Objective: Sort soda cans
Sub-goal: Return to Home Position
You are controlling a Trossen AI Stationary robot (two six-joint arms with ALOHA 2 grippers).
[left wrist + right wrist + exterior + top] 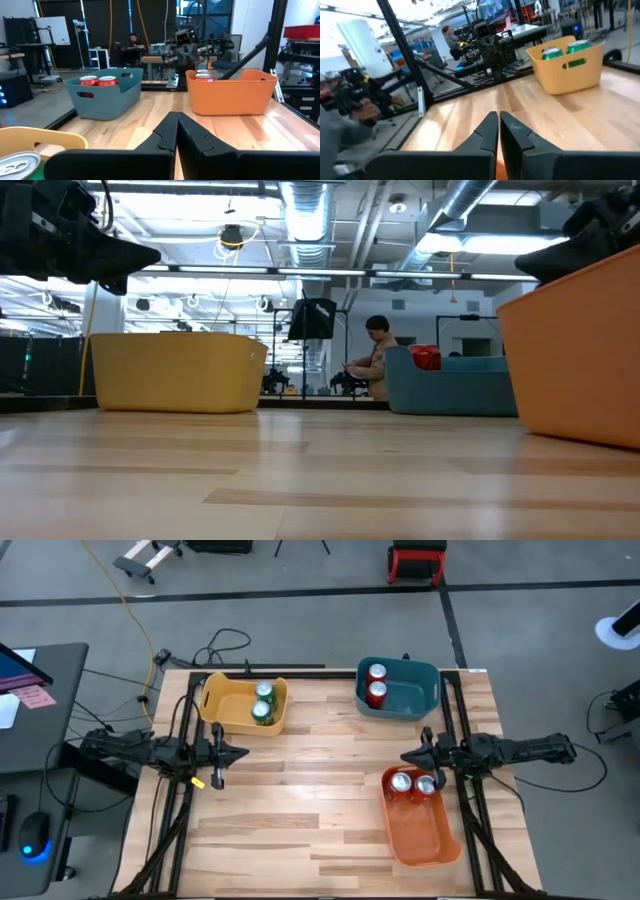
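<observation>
Sorting looks done: green cans (263, 702) in the yellow bin (218, 702), red cans (376, 683) in the teal bin (415, 692) and orange bin (425, 835); left pincer (240, 752) and right pincer (405, 755), both closed empty, need only park.

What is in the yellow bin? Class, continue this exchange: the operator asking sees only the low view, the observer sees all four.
Observer: Two green cans stand in the yellow bin; its wall hides them from you.
Operator: And the orange bin?
Observer: Two red cans stand at its end nearer the teal bin; the rest of it is bare.
</observation>
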